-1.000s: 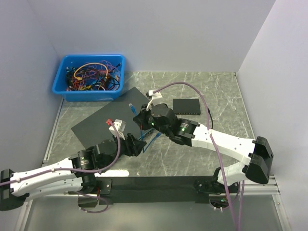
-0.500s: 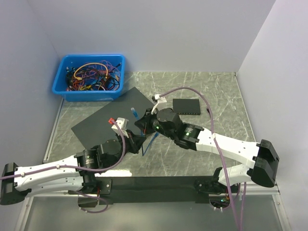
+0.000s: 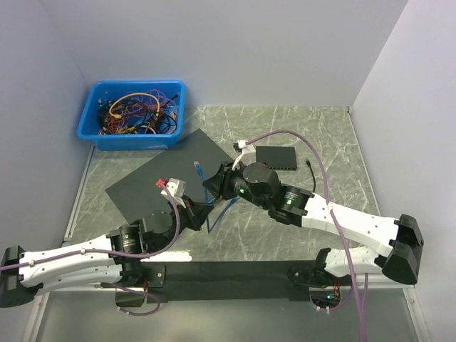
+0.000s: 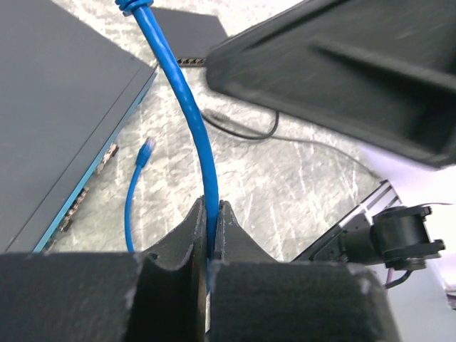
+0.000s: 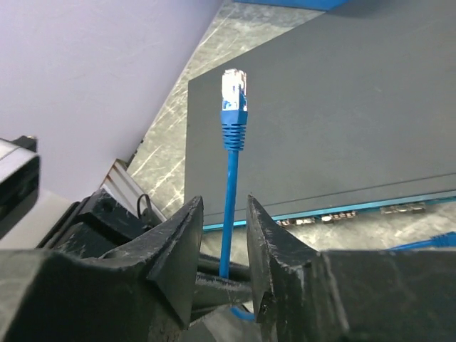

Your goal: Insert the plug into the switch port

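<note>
Out over the desk [image 3: 328, 128], left pincer [image 4: 212, 210] pinches the blue cable [image 4: 191, 107] tight; right pincer [image 5: 223, 203] stands spread around it, plug [image 5: 234, 89] pointing twelve o'clock, switch [image 3: 153, 179] at two o'clock.

Likely lab: white enclosure walls [image 3: 214, 50], cable bin [image 3: 132, 140].

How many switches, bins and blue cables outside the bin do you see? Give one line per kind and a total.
Switches: 2, large switch and small switch
Bins: 1, blue bin
Blue cables outside the bin: 1, blue cable
Total: 4
</note>
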